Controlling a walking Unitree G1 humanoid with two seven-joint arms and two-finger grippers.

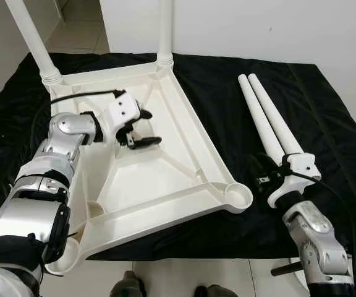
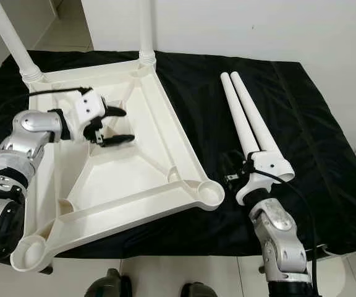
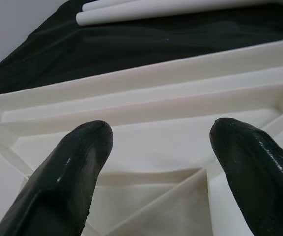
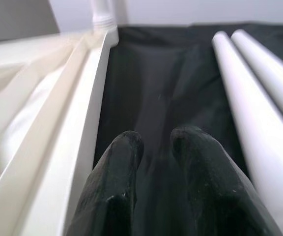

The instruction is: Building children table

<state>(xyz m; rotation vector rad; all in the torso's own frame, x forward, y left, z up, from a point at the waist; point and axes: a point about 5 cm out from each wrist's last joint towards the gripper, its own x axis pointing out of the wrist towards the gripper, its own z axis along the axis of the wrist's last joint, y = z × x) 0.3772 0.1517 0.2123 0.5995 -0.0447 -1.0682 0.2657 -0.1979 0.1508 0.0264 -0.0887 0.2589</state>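
Above the upturned tabletop (image 1: 165, 179), left gripper (image 1: 142, 128) spread wide; right gripper (image 4: 156, 147) pinched beside 2 legs (image 1: 271, 120).

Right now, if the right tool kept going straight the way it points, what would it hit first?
Probably nothing soon: the right tool points along bare black cloth, between the tabletop rim and two loose legs. Depth beyond is unclear.

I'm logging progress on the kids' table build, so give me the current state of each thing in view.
Tabletop: upside down on the black cloth.
Two fitted legs: upright in the far corner sockets.
Two loose legs: lying side by side, unattached.
Near corner socket: empty.
Left gripper: jaws open over the tabletop.
Right gripper: jaws shut, empty, beside the loose legs.
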